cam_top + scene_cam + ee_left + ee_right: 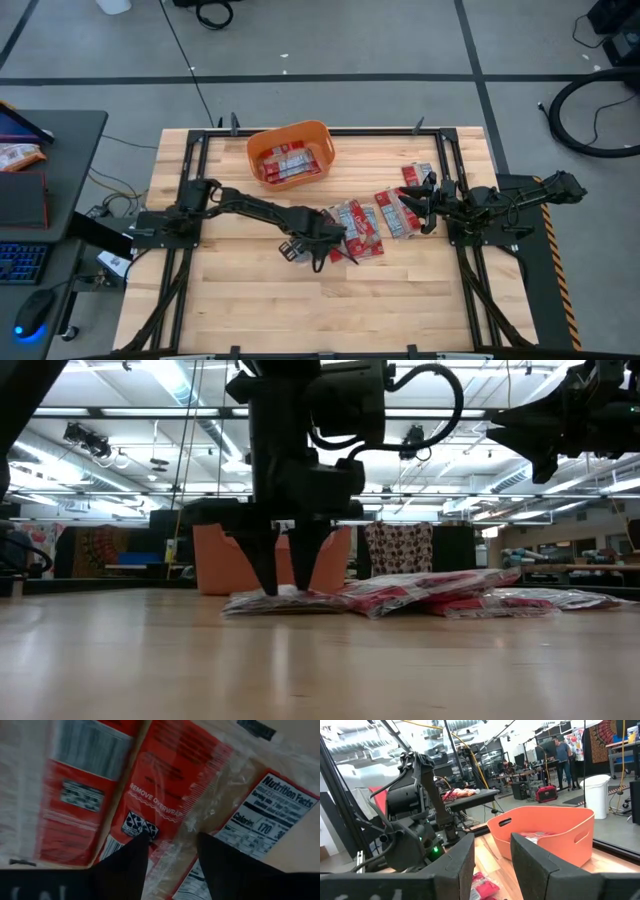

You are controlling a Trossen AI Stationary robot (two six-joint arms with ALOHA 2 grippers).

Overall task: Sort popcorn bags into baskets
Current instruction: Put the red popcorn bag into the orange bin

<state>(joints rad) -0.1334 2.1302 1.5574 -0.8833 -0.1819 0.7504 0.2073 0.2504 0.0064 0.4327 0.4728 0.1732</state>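
Several red-and-white popcorn bags [385,215] lie flat in a loose, overlapping spread at the table's middle and right; they also show in the low view [430,592]. The orange tub [290,129] stands at the far middle with several bags [290,165] inside. My left gripper [335,248] is open and points down on the spread's near-left bag [170,780]. My right gripper [425,205] is open and empty, raised above the spread's right part; its wrist view looks toward the tub [555,827]. My left gripper comes from above, pointing down, fingers apart. Its two fingertips [142,840] stand on the top face of the red bag, on either side of a wrinkled clear strip of overwrap [175,837]. The bag lies flat on the table [290,600]; nothing is pinched.
One more bag [415,175] lies apart at the far right of the spread. Bare wood lies along the near part of the table [300,310]. A desk with a keyboard and mouse [30,260] stands off the table's left. People stand far back in the room [560,750].
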